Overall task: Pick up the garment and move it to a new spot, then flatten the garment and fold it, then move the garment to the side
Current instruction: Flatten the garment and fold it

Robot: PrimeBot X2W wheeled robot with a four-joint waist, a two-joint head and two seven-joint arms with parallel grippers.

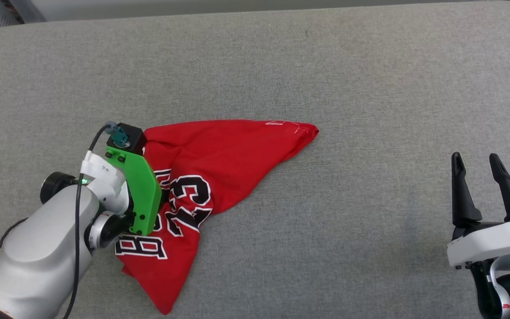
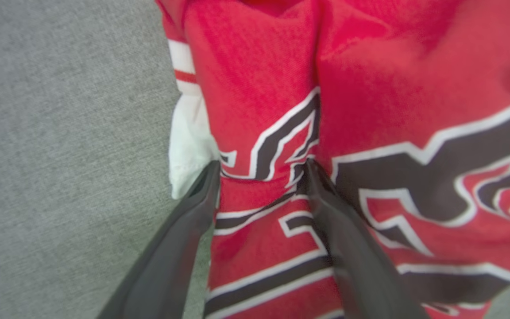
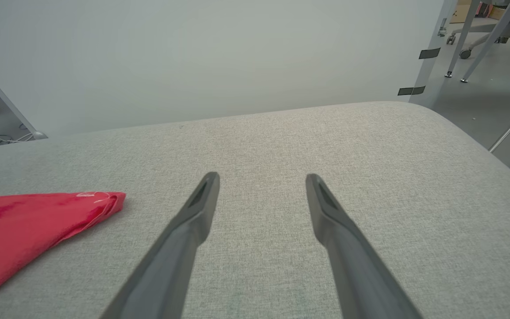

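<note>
Red garment (image 1: 228,150) bunched; L claw (image 2: 261,164) spread wide on it, R claw (image 1: 475,156) released

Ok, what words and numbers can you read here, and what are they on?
"23": on the red jersey, black with a white outline.
"B": on the same jersey, next to the number; the rest of that word is hidden behind the green bracket.
Small white print at the jersey's far corner: too small to read.
</note>
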